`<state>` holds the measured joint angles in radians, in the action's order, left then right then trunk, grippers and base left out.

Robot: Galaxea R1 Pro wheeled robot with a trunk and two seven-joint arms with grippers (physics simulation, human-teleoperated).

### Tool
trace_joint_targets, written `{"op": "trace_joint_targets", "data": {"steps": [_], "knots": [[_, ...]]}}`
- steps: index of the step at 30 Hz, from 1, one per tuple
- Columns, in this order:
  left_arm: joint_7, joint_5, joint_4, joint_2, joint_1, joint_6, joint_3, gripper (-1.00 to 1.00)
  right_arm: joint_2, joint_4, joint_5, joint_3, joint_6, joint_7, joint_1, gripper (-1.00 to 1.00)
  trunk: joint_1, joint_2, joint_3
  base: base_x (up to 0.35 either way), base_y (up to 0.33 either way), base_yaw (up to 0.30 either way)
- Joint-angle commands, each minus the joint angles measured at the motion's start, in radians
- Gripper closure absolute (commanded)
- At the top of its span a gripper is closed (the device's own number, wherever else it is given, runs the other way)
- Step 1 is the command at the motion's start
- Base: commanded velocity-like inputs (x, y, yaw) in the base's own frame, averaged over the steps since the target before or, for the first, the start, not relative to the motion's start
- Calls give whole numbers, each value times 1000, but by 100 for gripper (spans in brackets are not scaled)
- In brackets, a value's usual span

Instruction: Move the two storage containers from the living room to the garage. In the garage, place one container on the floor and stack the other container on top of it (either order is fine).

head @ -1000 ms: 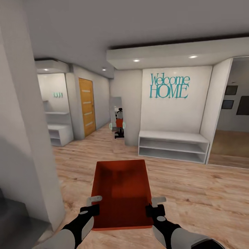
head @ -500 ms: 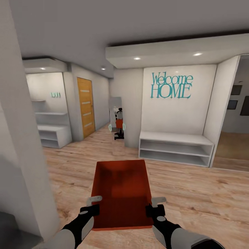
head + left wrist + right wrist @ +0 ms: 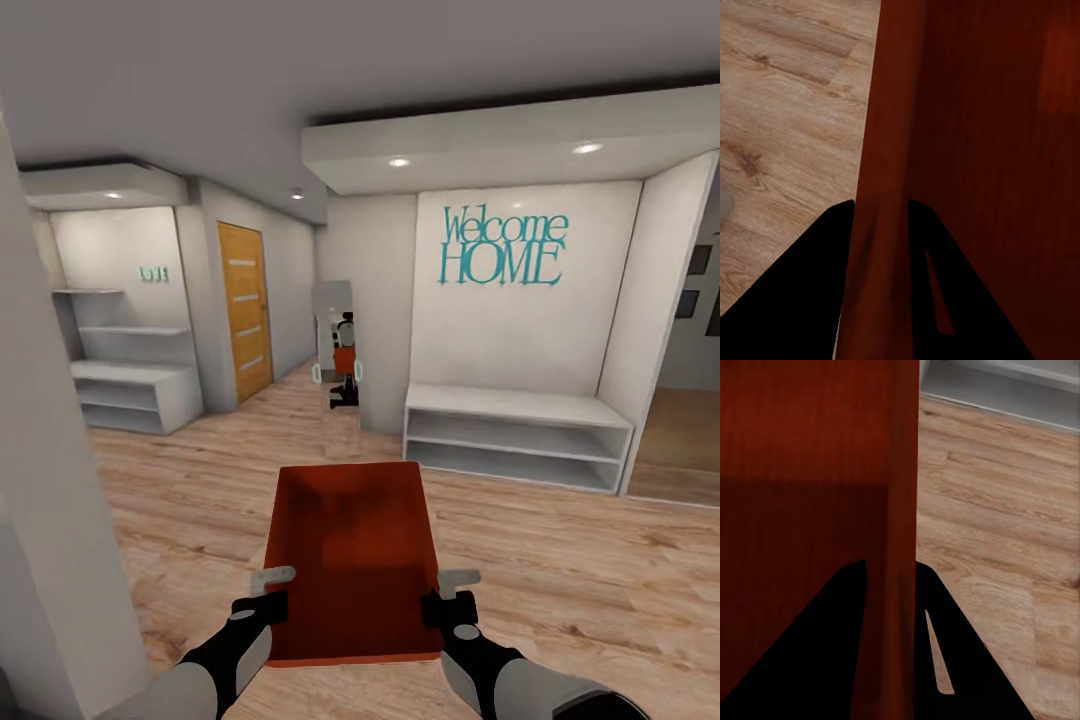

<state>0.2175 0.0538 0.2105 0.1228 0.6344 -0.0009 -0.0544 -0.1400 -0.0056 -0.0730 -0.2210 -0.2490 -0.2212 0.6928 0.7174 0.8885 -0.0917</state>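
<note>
Bin [image 3: 352, 545]: your left gripper [image 3: 268, 592] and right gripper [image 3: 447, 594] clamp its side walls; a pillar [image 3: 60, 540] stands near left, a white bench [image 3: 515, 435] ahead right.

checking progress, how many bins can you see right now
1: the bin is held over the wood floor, left gripper and right gripper clamping its side walls. The other may be elsewhere.

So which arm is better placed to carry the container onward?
Neither alone. The left gripper fingers clamp the container's left wall, the right gripper the right wall, so both carry it.
</note>
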Motion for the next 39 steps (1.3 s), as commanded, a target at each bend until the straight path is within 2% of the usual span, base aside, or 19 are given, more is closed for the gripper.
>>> {"op": "trace_joint_targets", "data": {"steps": [1, 24, 39], "knots": [[-79, 16, -1, -24, -1, 1, 47, 100, 2, -8, 7, 66, 0, 2, 8, 100, 1, 1, -2, 326, 0, 0], [-79, 16, -2, -26, -1, 1, 47, 100, 2, -8, 7, 66, 0, 2, 8, 100, 1, 1, -2, 326, 0, 2], [-79, 16, -1, -27, -1, 1, 46, 100, 2, -8, 7, 66, 0, 2, 8, 100, 1, 1, -2, 326, 0, 241]]}}
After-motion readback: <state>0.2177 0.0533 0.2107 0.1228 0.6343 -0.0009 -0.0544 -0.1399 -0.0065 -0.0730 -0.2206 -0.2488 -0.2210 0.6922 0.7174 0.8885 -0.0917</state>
